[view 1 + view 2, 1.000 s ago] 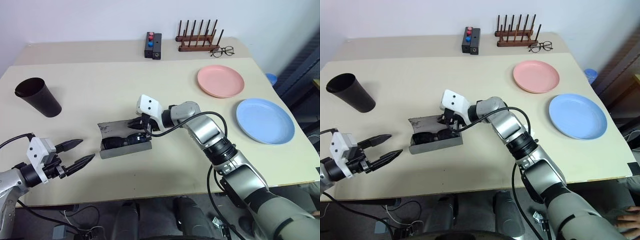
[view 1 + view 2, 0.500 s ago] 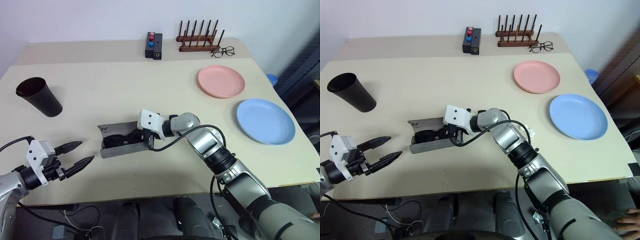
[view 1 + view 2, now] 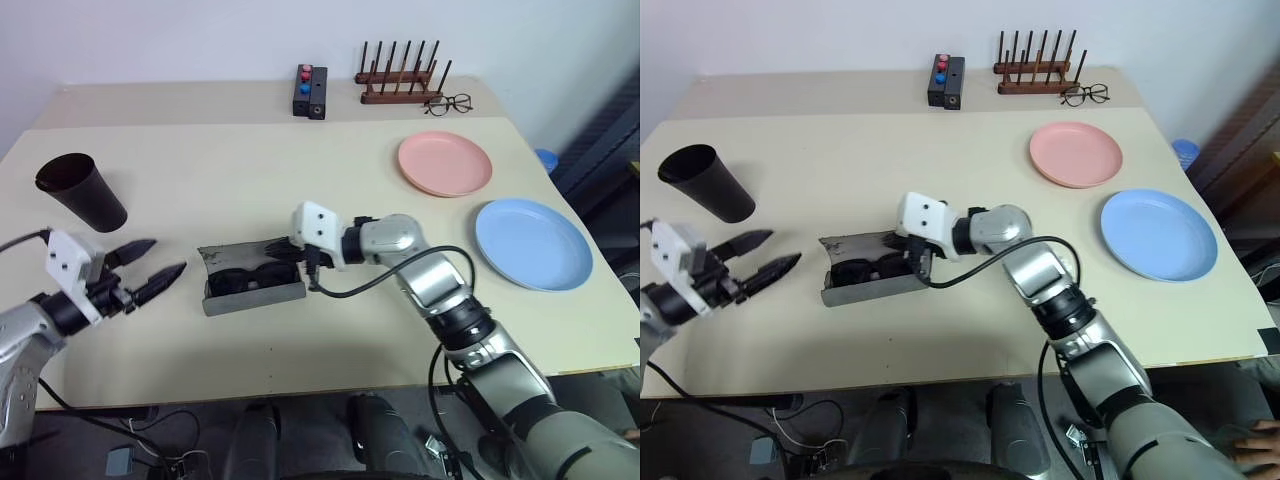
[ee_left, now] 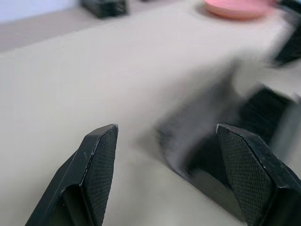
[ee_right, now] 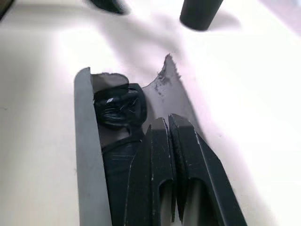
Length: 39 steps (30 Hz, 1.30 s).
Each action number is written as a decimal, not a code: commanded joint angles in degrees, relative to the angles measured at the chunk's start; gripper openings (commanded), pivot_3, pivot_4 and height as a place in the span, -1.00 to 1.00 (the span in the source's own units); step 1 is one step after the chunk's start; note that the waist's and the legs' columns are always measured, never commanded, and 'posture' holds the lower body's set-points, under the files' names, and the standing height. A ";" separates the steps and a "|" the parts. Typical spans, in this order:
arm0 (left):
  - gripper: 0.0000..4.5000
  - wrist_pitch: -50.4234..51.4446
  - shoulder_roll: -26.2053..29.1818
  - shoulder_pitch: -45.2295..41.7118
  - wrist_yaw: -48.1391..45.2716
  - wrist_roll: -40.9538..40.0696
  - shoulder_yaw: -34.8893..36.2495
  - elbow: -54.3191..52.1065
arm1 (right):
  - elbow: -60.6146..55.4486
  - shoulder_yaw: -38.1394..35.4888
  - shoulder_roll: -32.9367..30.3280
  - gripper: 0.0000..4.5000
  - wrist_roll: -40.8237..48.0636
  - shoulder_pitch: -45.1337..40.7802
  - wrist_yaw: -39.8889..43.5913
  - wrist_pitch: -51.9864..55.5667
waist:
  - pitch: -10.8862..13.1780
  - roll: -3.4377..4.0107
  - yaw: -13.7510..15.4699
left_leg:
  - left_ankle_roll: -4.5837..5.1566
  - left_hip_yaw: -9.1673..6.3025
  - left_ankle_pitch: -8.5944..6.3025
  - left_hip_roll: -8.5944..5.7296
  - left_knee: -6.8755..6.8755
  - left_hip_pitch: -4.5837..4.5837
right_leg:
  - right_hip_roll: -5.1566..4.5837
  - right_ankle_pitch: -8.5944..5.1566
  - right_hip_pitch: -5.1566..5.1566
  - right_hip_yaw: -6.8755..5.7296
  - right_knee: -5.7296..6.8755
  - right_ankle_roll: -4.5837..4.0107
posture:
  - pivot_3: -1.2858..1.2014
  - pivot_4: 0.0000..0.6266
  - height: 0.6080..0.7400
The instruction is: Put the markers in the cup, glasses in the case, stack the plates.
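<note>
**A:** Where are the black sunglasses with dark lenses (image 3: 252, 277)?

**B:** They lie inside the grey box-shaped glasses case (image 3: 253, 296), and its flat lid is open. The case sits on the pale bench (image 3: 250, 170).

**A:** What is the right end effector (image 3: 283, 247) doing?

**B:** Its two black fingers are pressed together with nothing between them. They reach over the open case, right above the sunglasses.

**A:** And the left end effector (image 3: 158, 265)?

**B:** Its fingers stand apart and hold nothing. It hangs near the case, on the side where the tall black cup (image 3: 82, 191) is.

**A:** Where are the plates?

**B:** The round pink plate (image 3: 444, 164) and the round blue plate (image 3: 529, 243) lie side by side, not stacked. Both are well apart from the case, on the side away from the cup.
</note>
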 commanded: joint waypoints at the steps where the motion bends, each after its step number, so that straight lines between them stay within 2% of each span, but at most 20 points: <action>1: -0.05 6.27 0.08 -7.02 3.57 -5.04 -1.06 -1.15 | -6.46 -1.99 -3.04 -1.00 1.81 3.05 0.78 0.68 | -0.01 -0.01 -0.09 | 0.00 0.00 0.00 0.00 0.00 0.03 | 0.00 0.00 0.01 0.00 0.00 0.00 | 0.03 -0.52 1.00; 5: -0.95 10.76 -0.21 -15.88 6.90 -3.36 -6.68 1.04 | -11.92 -2.97 -6.49 -1.00 2.87 7.20 0.65 2.82 | 0.00 0.00 -0.06 | 0.00 -0.02 0.00 0.00 -0.01 0.04 | 0.02 0.08 0.03 0.00 0.02 0.18 | 0.03 -0.52 1.00; 6: -0.98 11.46 0.01 -17.74 7.58 -1.64 -8.77 2.41 | -12.82 -3.13 -6.90 -1.00 3.03 7.84 0.18 3.53 | 0.00 0.00 -0.25 | 0.00 -0.02 0.00 0.00 -0.01 0.04 | 0.03 0.09 0.03 0.00 0.03 0.19 | 0.03 -0.52 1.00; 12: -0.98 15.51 0.60 -28.31 7.10 3.56 -17.59 12.35 | -17.20 -4.44 -8.31 -1.00 3.63 11.15 -2.88 7.38 | 0.01 0.01 -0.25 | 0.00 -0.08 0.01 0.00 -0.02 0.16 | 0.12 0.09 0.03 0.04 0.13 0.19 | 0.03 -0.52 1.00; 18: -0.98 16.90 4.28 -31.40 0.99 9.13 -25.57 18.40 | -20.48 -5.50 -10.95 -1.00 3.39 15.36 -4.28 7.68 | 0.01 0.01 -0.12 | 0.00 -0.06 0.01 0.00 -0.02 0.12 | 0.11 0.09 0.03 0.05 0.11 0.19 | 0.03 -0.52 1.00; 21: -0.98 16.29 4.82 -31.30 -2.27 10.00 -27.16 18.69 | -21.57 -5.52 -11.74 -1.00 3.68 16.58 -4.71 7.95 | 0.01 0.01 -0.13 | 0.00 -0.06 0.01 0.00 -0.01 0.12 | 0.10 0.08 0.03 0.05 0.11 0.19 | 0.03 -0.52 1.00; 27: -0.98 15.53 8.52 -24.83 -13.41 7.28 -28.30 10.40 | -22.32 -5.72 -11.43 -1.00 4.43 16.89 -5.62 8.65 | 0.02 0.04 -0.24 | 0.00 -0.05 0.01 0.00 -0.06 0.13 | 0.10 0.07 0.02 0.07 0.10 0.19 | 0.03 -0.52 1.00; 34: -0.98 15.58 10.72 -17.31 -17.09 6.21 -26.50 3.07 | -22.88 -5.60 -10.91 -1.00 5.78 17.64 -6.67 7.80 | 0.02 0.03 -0.08 | -0.01 -0.04 0.01 0.01 0.03 0.11 | 0.08 -0.03 0.04 0.09 0.11 -0.02 | 0.03 -0.52 1.00; 39: -0.98 13.02 11.61 -12.03 -16.54 8.76 -27.02 -0.38 | -22.18 -5.13 -10.84 -1.00 5.92 17.50 -6.59 7.06 | 0.01 0.03 -0.10 | -0.01 -0.04 0.01 0.00 0.03 0.13 | 0.08 -0.03 0.04 0.09 0.11 -0.01 | 0.03 -0.52 1.00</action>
